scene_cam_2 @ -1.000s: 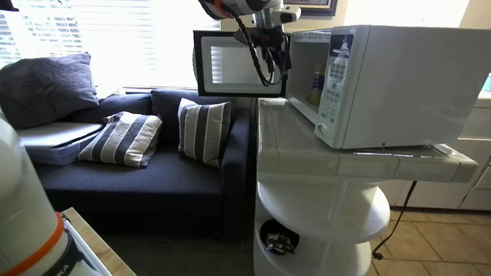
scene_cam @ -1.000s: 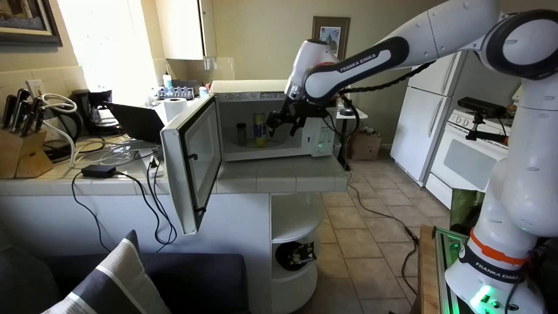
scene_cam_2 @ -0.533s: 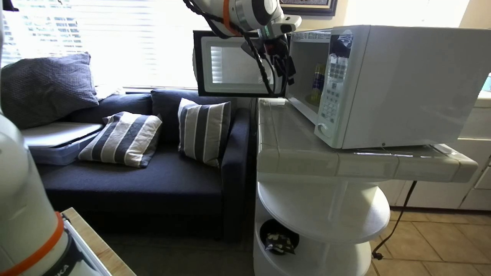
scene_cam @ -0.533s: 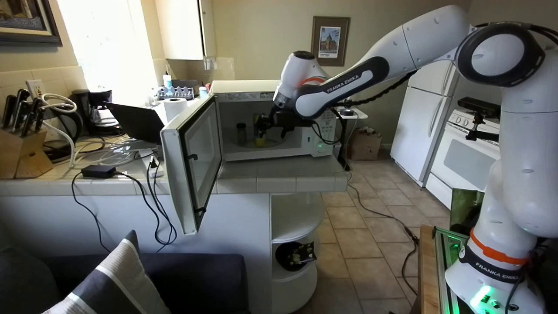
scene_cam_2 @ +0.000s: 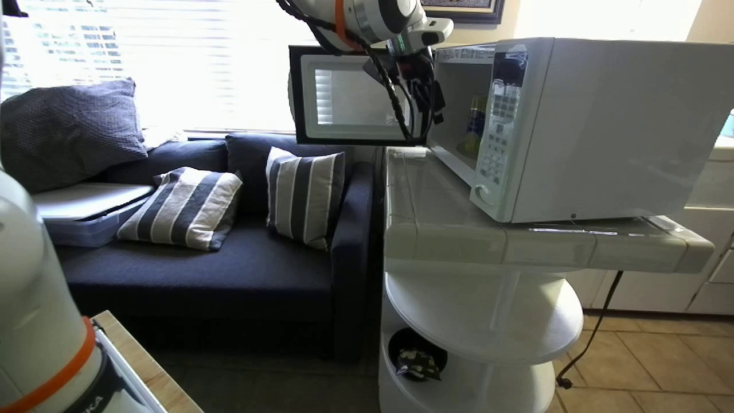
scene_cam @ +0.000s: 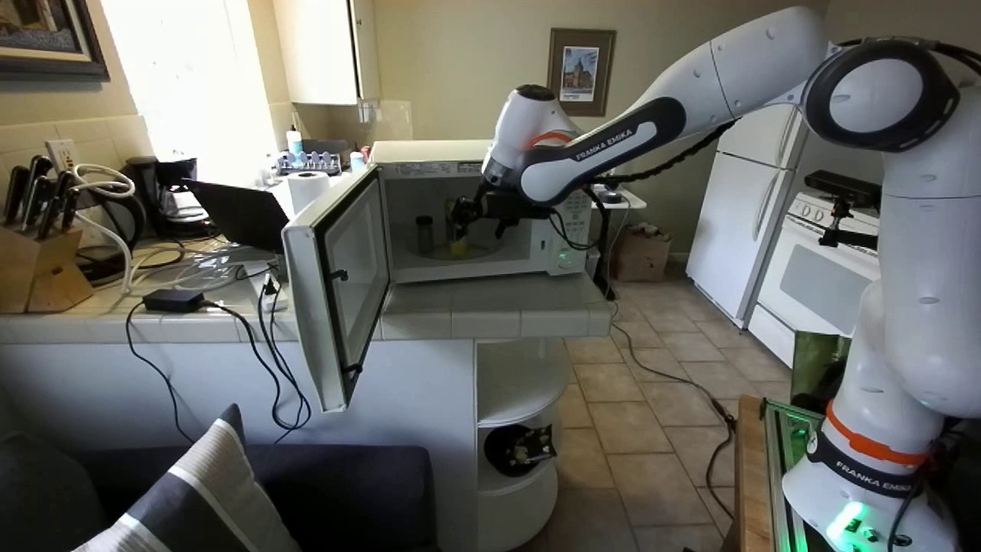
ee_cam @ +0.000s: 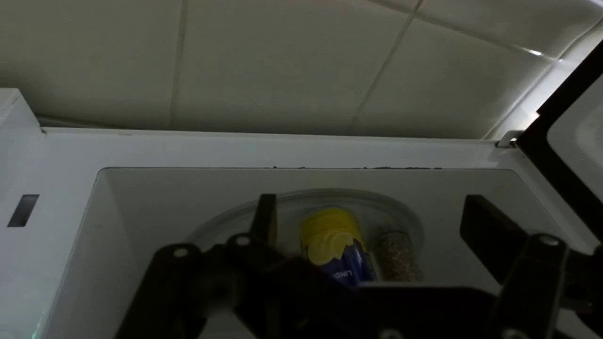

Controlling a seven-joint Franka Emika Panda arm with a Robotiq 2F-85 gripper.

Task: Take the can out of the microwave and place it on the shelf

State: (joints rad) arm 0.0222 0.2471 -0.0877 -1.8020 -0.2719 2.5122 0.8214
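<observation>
The yellow and blue can (ee_cam: 335, 240) stands upright on the glass turntable inside the white microwave (scene_cam_2: 608, 126), whose door (scene_cam: 337, 291) is wide open. The can also shows in both exterior views (scene_cam: 457, 248) (scene_cam_2: 475, 123); in an exterior view my gripper covers part of it. My gripper (ee_cam: 370, 200) is open and empty at the microwave's mouth (scene_cam: 481, 218), in front of the can and apart from it. In the upside-down wrist view the can lies between the two fingers, nearer one; its upper part is hidden. The white rounded shelf (scene_cam_2: 487, 315) is below the counter.
A small dark-topped jar (scene_cam: 424, 235) stands beside the can on the turntable (ee_cam: 405, 207). The tiled counter (scene_cam: 490, 307) juts out before the microwave. A black bowl with a patterned packet (scene_cam_2: 417, 362) sits on the lower shelf tier. A dark sofa (scene_cam_2: 200, 287) stands beside the counter.
My gripper has moved towards the microwave, now covering part of the can in an exterior view. In the last half second it has shifted only slightly. The can has not moved.
</observation>
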